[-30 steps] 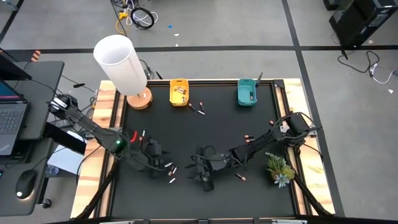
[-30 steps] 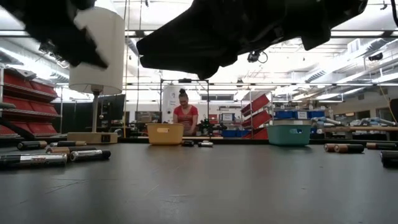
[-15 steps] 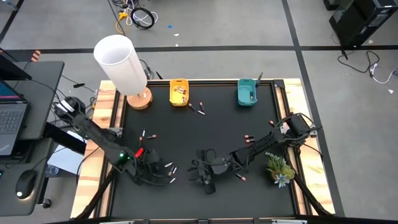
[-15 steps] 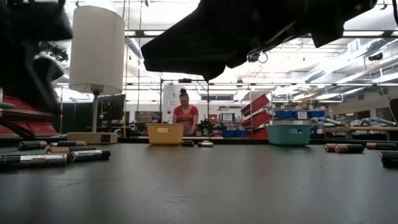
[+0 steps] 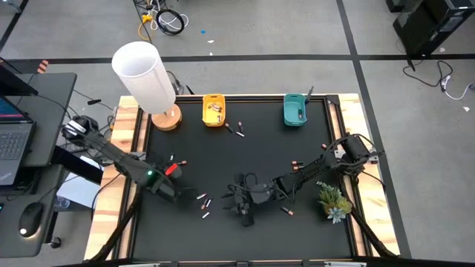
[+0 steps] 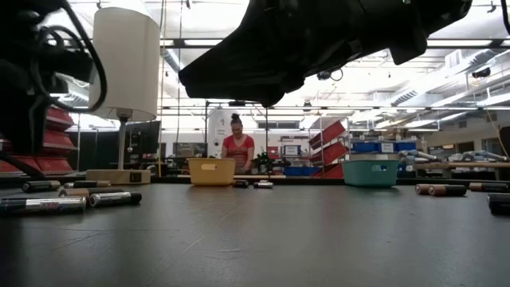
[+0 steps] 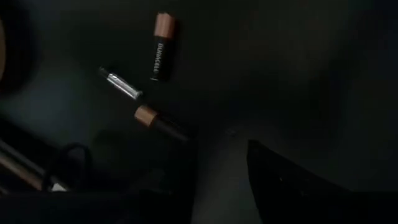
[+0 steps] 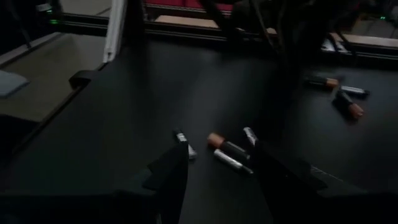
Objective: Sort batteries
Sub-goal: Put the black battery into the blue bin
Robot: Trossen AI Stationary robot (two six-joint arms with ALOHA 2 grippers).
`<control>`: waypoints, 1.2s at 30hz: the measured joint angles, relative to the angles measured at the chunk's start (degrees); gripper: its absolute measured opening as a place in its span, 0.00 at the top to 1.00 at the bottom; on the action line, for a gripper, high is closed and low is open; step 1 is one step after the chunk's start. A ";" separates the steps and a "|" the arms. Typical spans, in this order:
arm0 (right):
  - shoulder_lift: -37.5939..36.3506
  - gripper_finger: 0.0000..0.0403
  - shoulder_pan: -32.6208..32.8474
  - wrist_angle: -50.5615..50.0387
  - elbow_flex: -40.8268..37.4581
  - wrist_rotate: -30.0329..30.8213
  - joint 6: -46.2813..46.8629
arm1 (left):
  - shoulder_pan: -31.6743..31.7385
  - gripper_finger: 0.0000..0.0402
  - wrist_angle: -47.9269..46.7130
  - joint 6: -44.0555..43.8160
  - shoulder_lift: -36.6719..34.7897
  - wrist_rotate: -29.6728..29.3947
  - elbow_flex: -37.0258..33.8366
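Batteries (image 5: 203,202): I see a small cluster of three lying loose on the black mat, lower centre-left of the high view, between my two grippers. More lie scattered: a pair near the yellow bin (image 5: 214,110) at upper centre, one at (image 5: 286,211) lower right of centre, a few at the mat's left edge.
Batteries up close: my right wrist view shows a copper-ended one (image 8: 224,144) and a silvery one (image 8: 231,161) just beyond the fingers; my left wrist view shows a copper-topped one (image 7: 161,46) with two more near it.
Bins: I see batteries inside the yellow bin; the teal bin (image 5: 295,110) sits at upper right of centre, and I cannot make out its contents well.
Right gripper (image 5: 243,210): raised well above the mat at lower centre, fingers (image 8: 171,171) spread wide, nothing between them.
Left gripper (image 5: 165,190): lower left of the mat, just left of the cluster; I cannot tell how its fingers stand.
Lamp (image 5: 145,76): white shade, upper left corner of the table.
Plant (image 5: 332,200): lower right edge.
Person (image 6: 237,150): standing in the room behind, centre of the low view.
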 joint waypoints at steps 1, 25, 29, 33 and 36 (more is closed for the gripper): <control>0.00 0.52 -0.15 0.01 0.00 0.25 0.08 | 1.12 0.65 -0.59 1.55 0.00 0.72 0.01; 0.00 0.57 -0.57 -2.97 0.00 0.16 -0.39 | 12.47 0.68 1.06 23.04 0.47 -5.25 4.19; 0.00 0.57 -1.08 -2.95 0.00 0.17 -0.35 | 18.62 0.66 -0.12 30.21 0.45 -2.70 6.75; 0.00 0.57 -0.95 -2.54 0.00 0.15 -0.37 | 24.18 0.58 0.17 36.17 0.47 -1.23 5.77; 0.00 0.57 -0.54 -2.56 0.00 0.13 -0.37 | 27.12 0.56 2.84 39.28 0.47 -0.85 4.22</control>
